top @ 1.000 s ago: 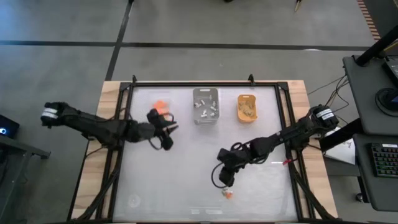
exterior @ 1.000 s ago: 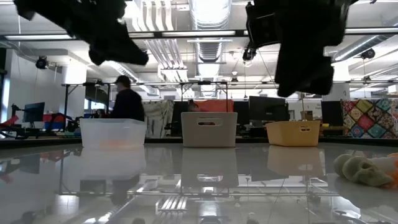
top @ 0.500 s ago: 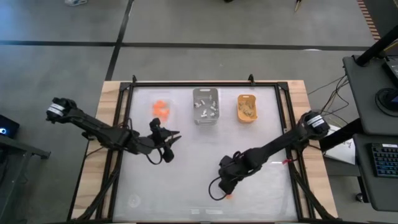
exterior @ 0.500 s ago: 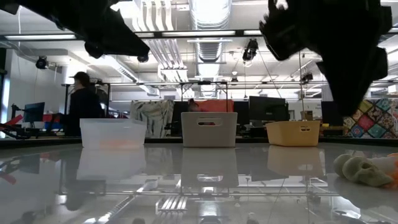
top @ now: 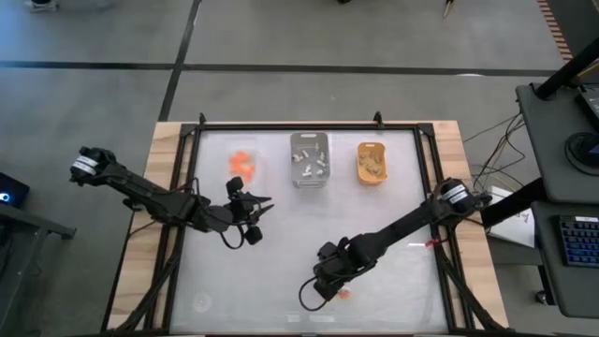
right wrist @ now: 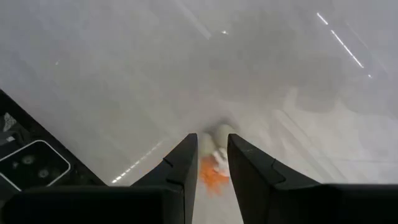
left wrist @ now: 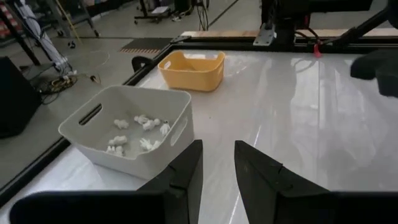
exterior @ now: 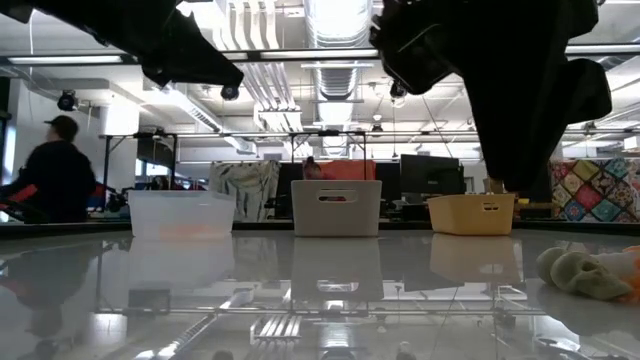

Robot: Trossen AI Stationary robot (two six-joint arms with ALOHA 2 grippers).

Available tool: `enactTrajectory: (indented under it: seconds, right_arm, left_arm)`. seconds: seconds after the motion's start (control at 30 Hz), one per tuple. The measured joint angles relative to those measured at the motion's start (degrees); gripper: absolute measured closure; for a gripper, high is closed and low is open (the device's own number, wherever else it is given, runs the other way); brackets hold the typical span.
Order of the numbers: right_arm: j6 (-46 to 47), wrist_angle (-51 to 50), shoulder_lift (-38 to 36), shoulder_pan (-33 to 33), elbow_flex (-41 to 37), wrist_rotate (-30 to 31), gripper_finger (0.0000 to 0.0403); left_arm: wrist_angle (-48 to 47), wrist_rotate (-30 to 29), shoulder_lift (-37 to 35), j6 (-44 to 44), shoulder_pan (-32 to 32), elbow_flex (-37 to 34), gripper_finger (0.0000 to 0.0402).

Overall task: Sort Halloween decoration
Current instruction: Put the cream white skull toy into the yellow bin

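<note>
Since a second ago, the last loose decoration on the desk has been neared from above by the right fingers, slightly parted, not yet holding it. Left fingers hover parted, grasping nothing.

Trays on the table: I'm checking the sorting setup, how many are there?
3, in a row along the far edge: a clear tray on the left, a grey tray in the middle, an orange-yellow tray on the right. None looks hidden.
</note>
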Motion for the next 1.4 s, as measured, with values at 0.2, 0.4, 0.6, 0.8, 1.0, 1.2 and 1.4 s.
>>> enactTrajectory:
  seconds: [0.2, 0.4, 0.6, 0.8, 1.0, 1.2, 1.4]
  right_arm:
    - [0.6, -0.2, 4.4, 0.9, 4.3, -0.1, 0.0319]
    - [3.3, -5.5, 7.5, 1.2, 5.8, -0.4, 0.029]
    - [5.0, -8.0, 7.5, 1.2, 5.8, 0.3, 0.027]
    - [5.0, -7.0, 7.5, 1.4, 5.5, 0.9, 0.0268]
    - [5.4, -6.2, 7.5, 2.1, 4.9, 1.8, 0.0268]
    - [4.9, -5.5, 7.5, 2.4, 3.8, 3.3, 0.0271]
    - [3.8, -5.6, 7.5, 2.4, 3.7, 6.3, 0.0272]
  left_arm:
    - [1.5, -0.1, 0.1, 3.8, 0.1, 0.0, 0.0326]
    - [3.8, -0.1, 0.1, 7.0, 0.1, 0.0, 0.0326]
    - [4.3, -0.1, 0.1, 7.9, 0.1, 0.0, 0.0326]
    - [4.3, -0.1, 0.1, 7.4, 0.1, 0.0, 0.0326]
    - [4.2, 0.0, 0.1, 5.7, 0.1, 0.0, 0.0326]
    - [4.3, 0.0, 0.1, 4.1, 0.1, 0.0, 0.0326]
    - [4.2, 0.0, 0.1, 3.6, 0.1, 0.0, 0.0326]
